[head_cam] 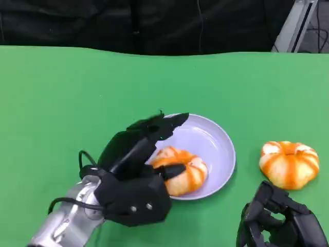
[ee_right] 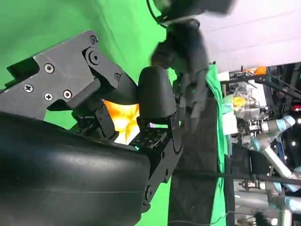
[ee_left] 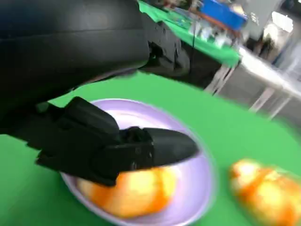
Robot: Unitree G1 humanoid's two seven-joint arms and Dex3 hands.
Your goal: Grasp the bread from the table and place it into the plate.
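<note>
Head view: your left hand (head_cam: 134,177) sits over the near-left edge of the lavender plate (head_cam: 218,139), which lies on the green table (head_cam: 61,103). One bread (head_cam: 182,172), a round bun with orange stripes, lies in the plate at its near-left side. The long fingers (head_cam: 154,126) reach out above the plate's left rim, spread apart from the short digit that is over the bun. The hand does not grip the bun; whether it touches it, you cannot tell from this angle.

Left wrist view (blurred): the same bun (ee_left: 131,193) rests inside the plate (ee_left: 197,188), with one black finger (ee_left: 164,146) in front of its upper side. The other fingers are above it, apart from the bun.

A second bread (head_cam: 289,163) of the same kind lies on the table to the right of the plate, clear of its rim. In the left wrist view you see it (ee_left: 263,193) as an orange-and-cream blur beyond the plate.

Your right hand (head_cam: 281,221) is low at the table's near-right corner, just on the near side of the second bread and not touching it. Its fingers are curled inward with nothing in them. The right wrist view shows its fingers (ee_right: 155,94) bent, with a patch of orange bread (ee_right: 123,117) beyond them.
</note>
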